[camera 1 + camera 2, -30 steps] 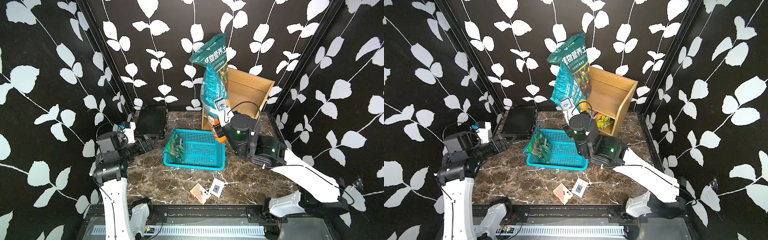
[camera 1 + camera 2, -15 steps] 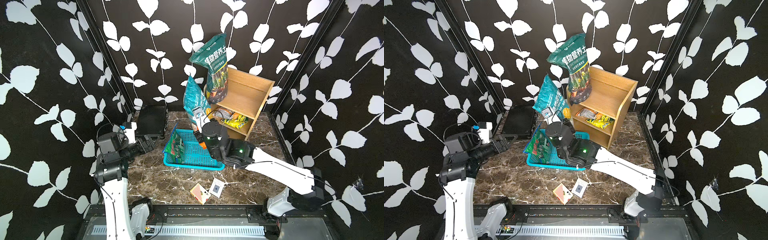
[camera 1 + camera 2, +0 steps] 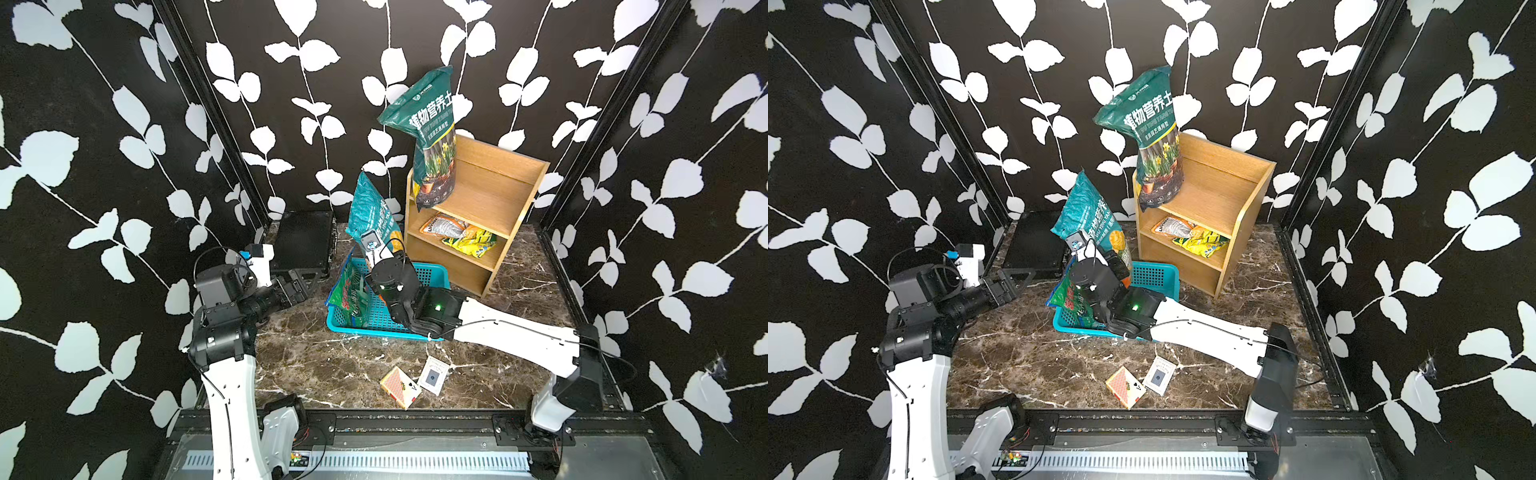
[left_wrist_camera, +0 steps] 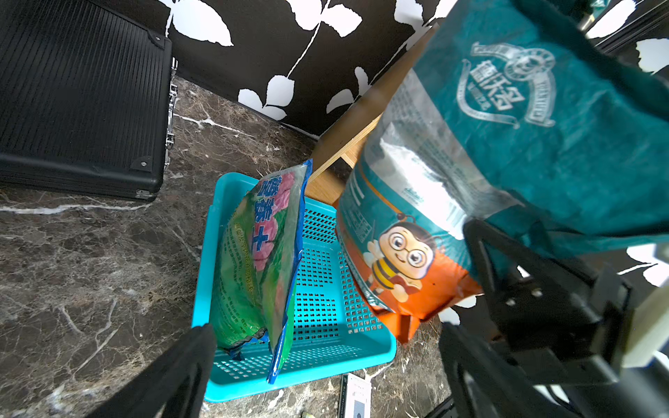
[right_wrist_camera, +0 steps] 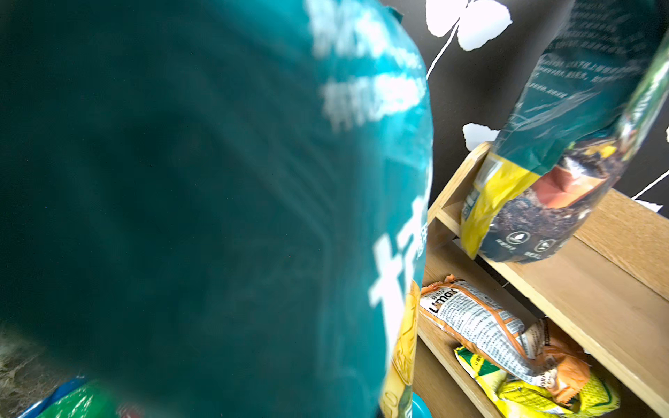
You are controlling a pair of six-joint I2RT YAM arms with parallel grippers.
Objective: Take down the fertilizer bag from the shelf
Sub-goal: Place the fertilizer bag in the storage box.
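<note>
Top views both show two arms. At centre left, the left gripper [image 3: 309,284] gapes wide and empty beside one black ribbed hard case [image 3: 303,241]. At centre, one turquoise perforated plastic basket [image 3: 432,274] holds one green printed bag [image 3: 351,297]. Over its far edge the right gripper [image 3: 380,255] pinches the teal fertilizer bag [image 3: 370,212], upright, off the shelf. Lower centre: one red-patterned card pack [image 3: 399,384], one white card [image 3: 432,374]. Right of centre, one light-wood three-tier shelf [image 3: 498,195] carries one dark green soil bag [image 3: 432,137] and two packets [image 3: 442,226].
</note>
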